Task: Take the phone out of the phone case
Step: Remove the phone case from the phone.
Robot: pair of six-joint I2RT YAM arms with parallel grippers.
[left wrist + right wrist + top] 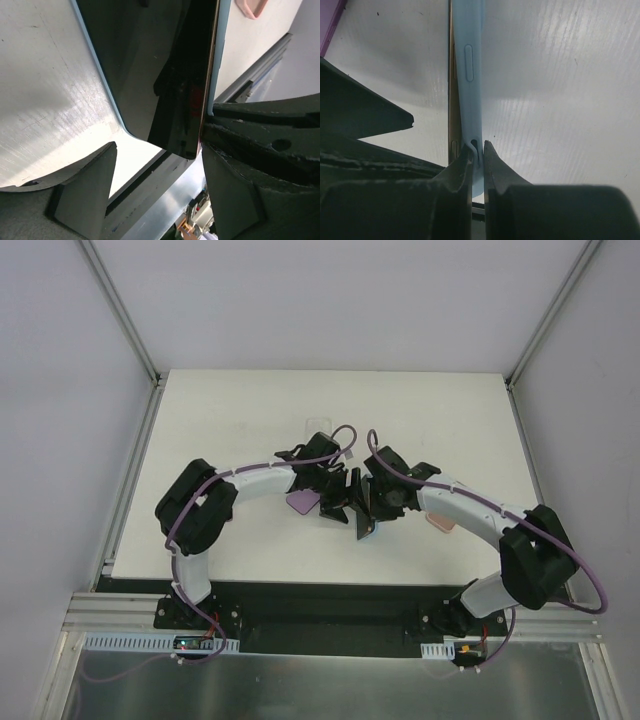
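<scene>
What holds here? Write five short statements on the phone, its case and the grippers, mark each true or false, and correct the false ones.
1. The right gripper is shut on the edge of the light blue case. True.
2. The phone lies flat on the table. False: it stands on edge between the two grippers.
3. A purple object lies on the table by the left gripper. True.
4. The left gripper's fingers are pressed together. False: they stand apart, with the phone between them.
5. The right gripper holds the pink object. False: it lies on the table beside the right arm.
</scene>
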